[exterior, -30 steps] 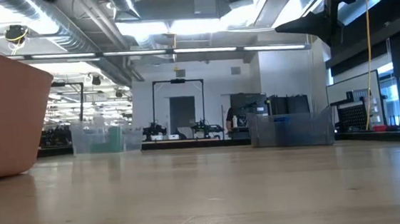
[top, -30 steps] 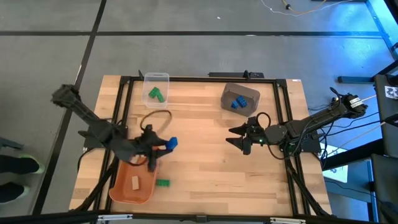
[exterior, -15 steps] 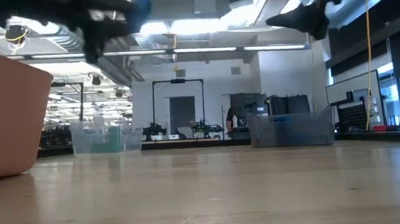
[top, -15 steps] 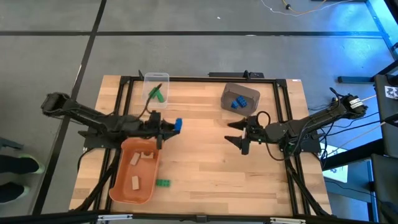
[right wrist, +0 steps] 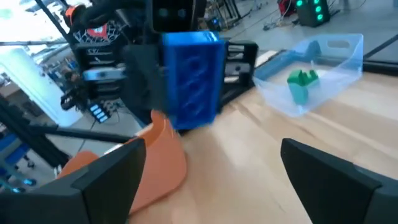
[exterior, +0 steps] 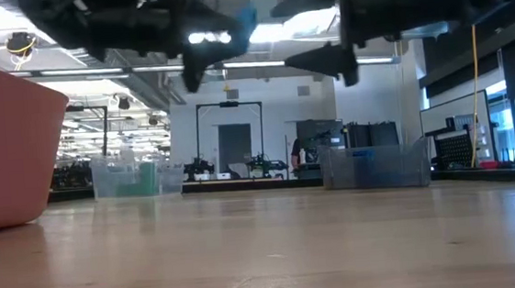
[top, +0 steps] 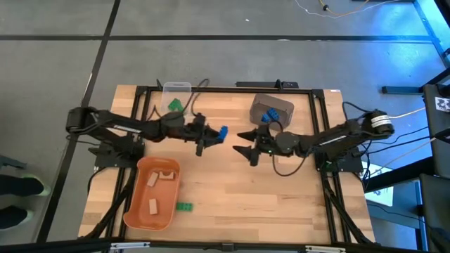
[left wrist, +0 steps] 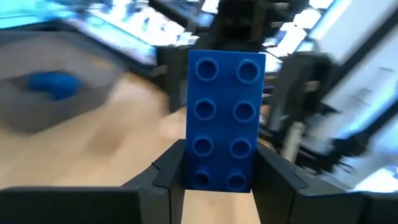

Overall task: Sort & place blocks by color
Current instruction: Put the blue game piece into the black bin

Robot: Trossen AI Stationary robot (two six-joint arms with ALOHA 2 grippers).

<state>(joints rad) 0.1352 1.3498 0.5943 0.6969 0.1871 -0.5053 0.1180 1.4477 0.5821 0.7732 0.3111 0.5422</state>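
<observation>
A blue brick (left wrist: pixel 226 112) hangs in the air over the table's middle, and my left gripper (top: pixel 213 134) is shut on it. My right gripper (top: pixel 246 144) stands open just to the brick's right, facing it and touching nothing; the brick (right wrist: pixel 189 78) shows straight ahead in its wrist view. More blue blocks (top: pixel 268 114) lie in the dark grey bin (top: pixel 281 104). Green blocks (top: pixel 174 105) lie in the clear bin (top: pixel 176 88), and tan blocks (top: pixel 152 206) in the orange tub (top: pixel 137 211). One green block (top: pixel 184 206) lies flat on the table beside the tub. My left gripper pinches the blue brick's two long sides (left wrist: pixel 198 177) between its two fingers (left wrist: pixel 166 174), at one end. The fingers lie level, pointing toward the table's right edge, with the brick across their tips. The brick sticks out from the fingertips, studs facing the camera, clear of the table.
The black frame rail (top: pixel 232 89) runs along the table's far edge, with cables looping off both arms. Bare wood lies at the table's near right (top: pixel 267 204). In the low view the orange tub (exterior: pixel 4 136) fills the left side.
My left gripper has swung from above the orange tub toward the table's far and right side, to the middle, carrying the blue brick clear of the table and sinking a little. My right gripper has moved toward the table's left edge, closing on the brick, and stayed open.
</observation>
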